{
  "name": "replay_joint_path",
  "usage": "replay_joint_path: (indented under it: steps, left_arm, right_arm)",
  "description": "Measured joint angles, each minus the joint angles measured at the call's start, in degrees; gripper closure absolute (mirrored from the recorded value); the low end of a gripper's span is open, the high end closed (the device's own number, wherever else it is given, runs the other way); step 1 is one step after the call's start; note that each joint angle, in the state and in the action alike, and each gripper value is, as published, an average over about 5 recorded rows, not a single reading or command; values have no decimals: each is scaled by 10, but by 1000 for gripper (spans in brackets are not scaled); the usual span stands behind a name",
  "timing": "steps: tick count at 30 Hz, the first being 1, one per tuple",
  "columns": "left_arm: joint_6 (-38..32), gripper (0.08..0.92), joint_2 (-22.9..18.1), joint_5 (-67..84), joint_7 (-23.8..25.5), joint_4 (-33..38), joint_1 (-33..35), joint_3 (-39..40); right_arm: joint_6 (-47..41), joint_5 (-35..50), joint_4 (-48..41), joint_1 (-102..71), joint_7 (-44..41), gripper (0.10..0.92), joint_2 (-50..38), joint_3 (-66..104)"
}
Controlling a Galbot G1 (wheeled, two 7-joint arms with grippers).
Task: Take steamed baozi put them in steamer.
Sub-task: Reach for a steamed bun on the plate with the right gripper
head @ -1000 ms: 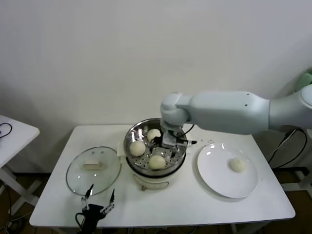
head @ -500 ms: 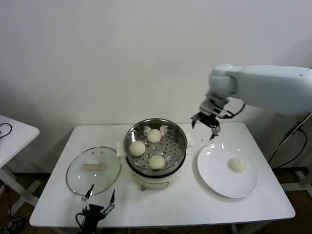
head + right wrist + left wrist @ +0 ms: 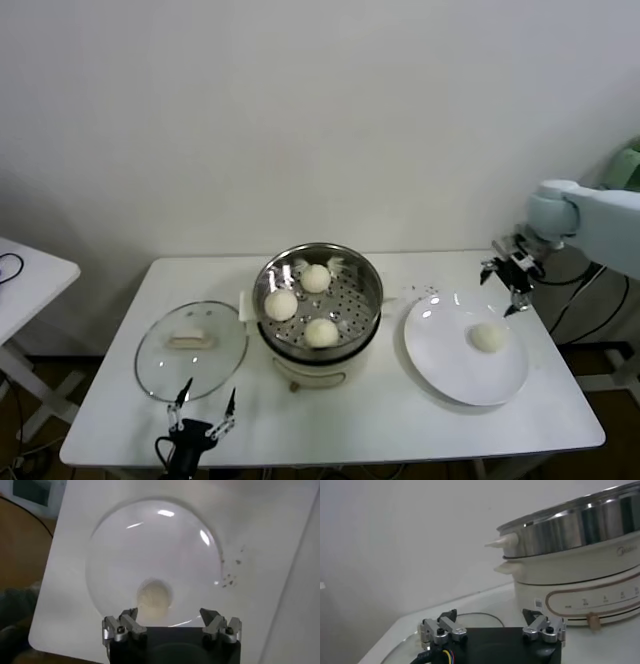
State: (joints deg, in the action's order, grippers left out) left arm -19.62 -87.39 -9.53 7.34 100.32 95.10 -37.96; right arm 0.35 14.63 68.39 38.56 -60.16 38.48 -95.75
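Hovering above the far right edge of the plate (image 3: 440,372), right gripper (image 3: 505,282) with fingers apart and nothing between them. Seen in the right wrist view: one baozi (image 3: 155,596) lying on the plate (image 3: 120,555) just under the spread fingertips, not touched. Same baozi (image 3: 488,337) resting on the right half of the plate, well apart from the steamer (image 3: 370,280). Three more baozi (image 3: 321,331) sitting inside the steamer on its perforated bottom, near each other but not touching. Steamer standing at the table (image 3: 400,425) middle, between the plate and a glass lid (image 3: 192,349). Parked low at the near table edge below the lid, left gripper (image 3: 203,410), also spread wide, holding nothing.
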Motion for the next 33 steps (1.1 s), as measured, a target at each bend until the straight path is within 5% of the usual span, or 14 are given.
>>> replay_joint_path:
  steps: [25,33]
  left_arm:
    - [-3,177,-4,-6,-1,-6,5,-3]
    - [-3,177,-4,-5,-1,-6,3,-4]
  right_arm:
    - [-12,-92,-130,-256,44,208,16,233]
    - [-13,-102,-142,-280,48,318,25,261]
